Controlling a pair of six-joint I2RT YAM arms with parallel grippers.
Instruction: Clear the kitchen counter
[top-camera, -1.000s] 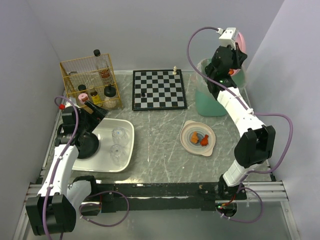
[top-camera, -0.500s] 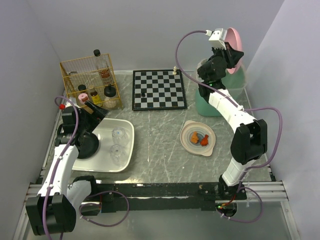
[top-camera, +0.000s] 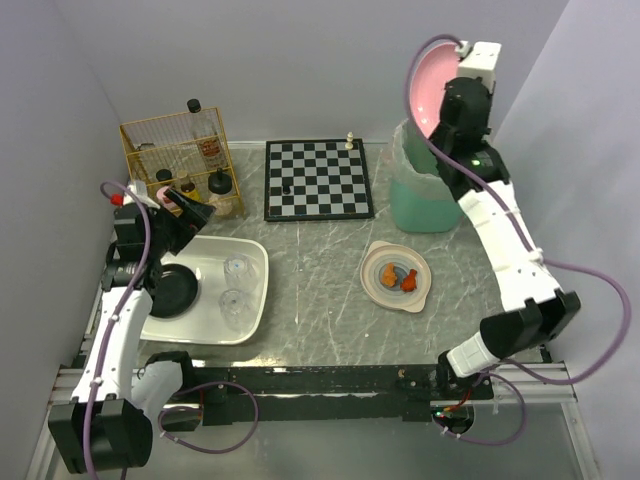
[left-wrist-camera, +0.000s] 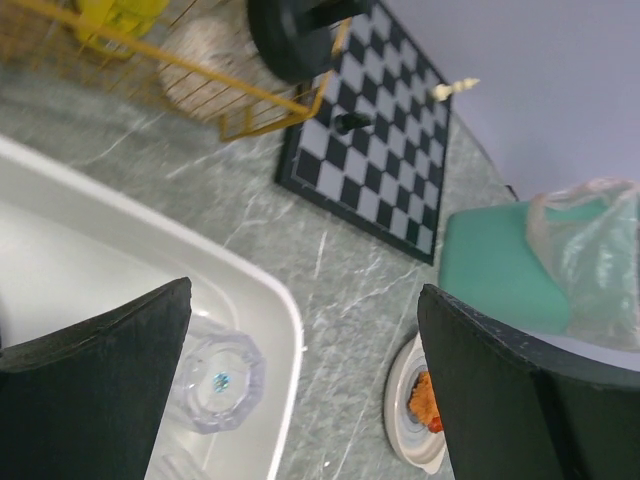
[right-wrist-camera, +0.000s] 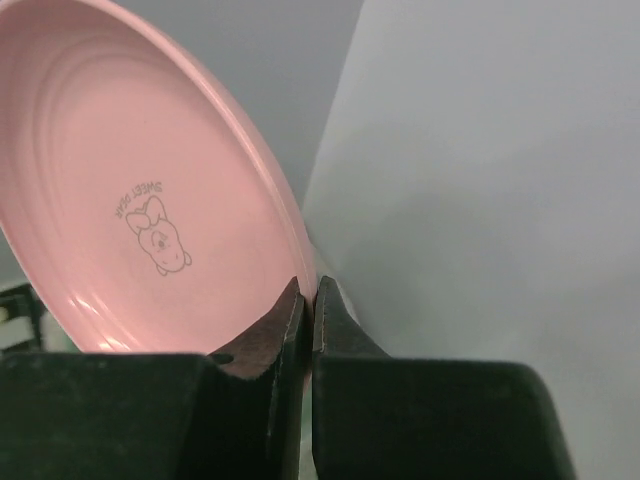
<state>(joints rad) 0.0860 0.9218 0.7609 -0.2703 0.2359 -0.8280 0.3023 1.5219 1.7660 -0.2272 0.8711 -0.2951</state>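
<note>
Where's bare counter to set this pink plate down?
Best: the bare counter between the white tub and the food plate, on the near side of the chessboard. The near-edge strip is free too. Crowded: the left side around the wire rack and tub, and the far right corner by the green bin.

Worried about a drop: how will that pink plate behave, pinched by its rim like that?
The pink plate looks stiff, not sagging, and is probably light plastic. Its glossy surface may slip, since the right gripper pinches only the thin rim. Held on edge, it could swing.
</note>
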